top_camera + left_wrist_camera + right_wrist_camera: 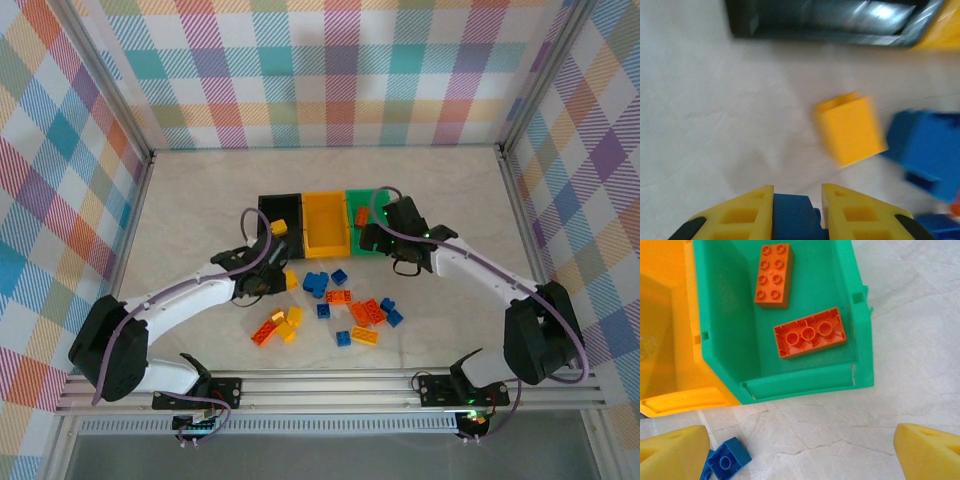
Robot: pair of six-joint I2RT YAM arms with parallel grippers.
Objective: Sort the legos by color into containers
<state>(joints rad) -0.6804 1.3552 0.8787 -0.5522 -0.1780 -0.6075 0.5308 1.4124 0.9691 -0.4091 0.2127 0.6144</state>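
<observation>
Squeezing a blue lego (792, 216) tight, the left gripper (797, 194) must next lift it to the yellow bin (326, 224); the right gripper (800, 445) hangs wide open.

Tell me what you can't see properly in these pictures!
Left wrist view: blue brick, mostly hidden by fingers of the left gripper.
Left wrist view: yellow brick, blurred.
Top view: green bin, partly covered by the right arm.
Right wrist view: yellow bin, cut by the left edge.
</observation>
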